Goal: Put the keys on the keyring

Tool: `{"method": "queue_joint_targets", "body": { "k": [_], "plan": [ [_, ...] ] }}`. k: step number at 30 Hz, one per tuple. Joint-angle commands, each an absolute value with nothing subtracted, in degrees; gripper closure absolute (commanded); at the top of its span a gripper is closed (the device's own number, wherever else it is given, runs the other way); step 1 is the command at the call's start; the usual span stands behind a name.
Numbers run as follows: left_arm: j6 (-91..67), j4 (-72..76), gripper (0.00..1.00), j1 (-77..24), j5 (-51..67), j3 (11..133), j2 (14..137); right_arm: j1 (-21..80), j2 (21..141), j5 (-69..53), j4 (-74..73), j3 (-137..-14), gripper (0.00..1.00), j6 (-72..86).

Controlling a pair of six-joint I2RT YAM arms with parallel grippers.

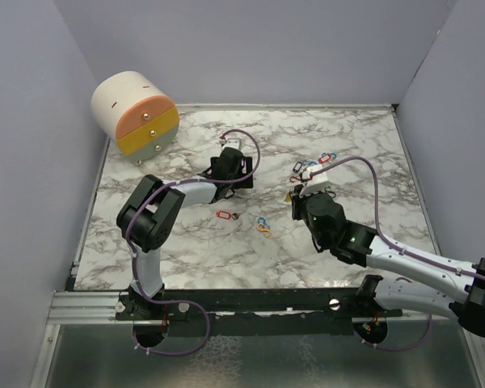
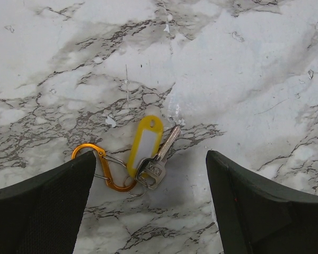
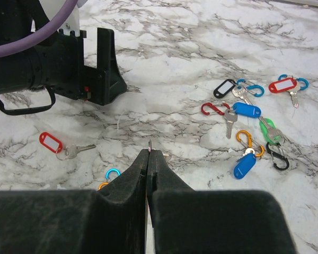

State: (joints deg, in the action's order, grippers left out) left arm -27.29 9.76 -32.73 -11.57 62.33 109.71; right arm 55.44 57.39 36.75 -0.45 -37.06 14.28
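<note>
The bench (image 1: 364, 137) is hard, slick marble, and that is my main worry, because everything I must lift lies flat on it.

My left hand (image 2: 151, 156) hangs spread wide over the far middle. Its fingers (image 2: 47, 206) straddle the yellow-tagged key (image 2: 146, 144) and the orange carabiner (image 2: 98, 166), which I take for a keyring, and touch neither. If I come down and squeeze, I judge the fingers may scrape the stone. They could also catch only the tag's edge and flick it away. Key and carabiner look joined by a small ring, so lifting one would leave the other swinging, which could twist my grip loose.

My right hand (image 3: 149, 153) is clamped shut, right of the middle. A thin sliver (image 3: 150, 143) pokes from between its tips, and I cannot tell what it is. If it is something I need, so slight a hold could slip. My left hand sits just beyond it to the left, so a careless reach could knock the two together.

At the far right lies the cluster of keys (image 3: 247, 109) and clips, some overlapping. Pulling one may drag its neighbours along.
</note>
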Motion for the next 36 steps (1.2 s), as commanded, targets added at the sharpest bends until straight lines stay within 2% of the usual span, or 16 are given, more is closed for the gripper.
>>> {"method": "queue_joint_targets", "body": {
  "k": [1, 11, 24, 31, 36],
  "plan": [
    [-27.7, 9.1, 0.13, -32.9, -11.8, 61.5, 106.9, 55.8, 57.9, 37.3, 0.2, -37.3, 0.99, 14.2],
    [-28.5, 9.4, 0.13, -32.9, -12.9, 56.9, 104.1, 55.8, 58.1, 37.0, 0.3, -37.4, 0.99, 14.2],
    [-29.9, 11.1, 0.13, -33.6, -12.2, 51.2, 94.2, 55.7, 61.0, 34.5, -0.4, -37.2, 0.99, 15.6],
    [-30.2, 10.3, 0.13, -38.4, -13.0, 49.6, 92.6, 55.7, 63.2, 33.7, -0.8, -37.2, 0.99, 17.3],
    [-31.1, 8.3, 0.13, -44.5, -14.7, 49.3, 93.0, 55.7, 61.9, 37.9, -5.3, -39.1, 0.99, 19.9]
  ]
}}
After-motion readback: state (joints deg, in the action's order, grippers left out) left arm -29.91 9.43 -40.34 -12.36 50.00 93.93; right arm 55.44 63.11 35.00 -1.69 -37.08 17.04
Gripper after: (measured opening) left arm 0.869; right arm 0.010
